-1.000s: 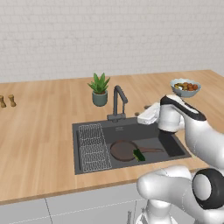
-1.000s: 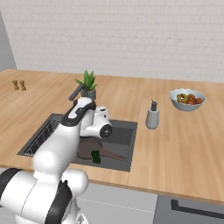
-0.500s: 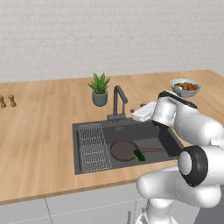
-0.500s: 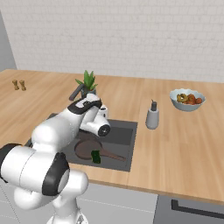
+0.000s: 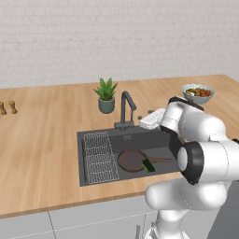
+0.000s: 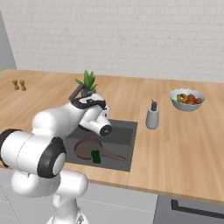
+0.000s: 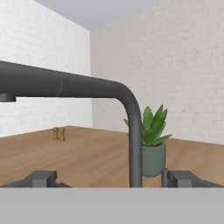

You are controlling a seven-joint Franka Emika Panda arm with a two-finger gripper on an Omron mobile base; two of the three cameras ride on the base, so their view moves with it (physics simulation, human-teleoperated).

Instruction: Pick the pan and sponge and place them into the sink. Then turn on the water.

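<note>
Left base view: the pan (image 5: 132,160) and sponge (image 5: 148,165) are seen lying in the sink (image 5: 93,135), the sponge on the pan's near rim; the arm has been swung from over the basin toward the faucet (image 5: 125,108).

Right base view: no water is seen running.

Hand view: the pincer (image 7: 112,180) is held apart, its tips flanking the faucet's upright, with the plant (image 7: 152,144) beyond. Only the tap is judged left.
</note>
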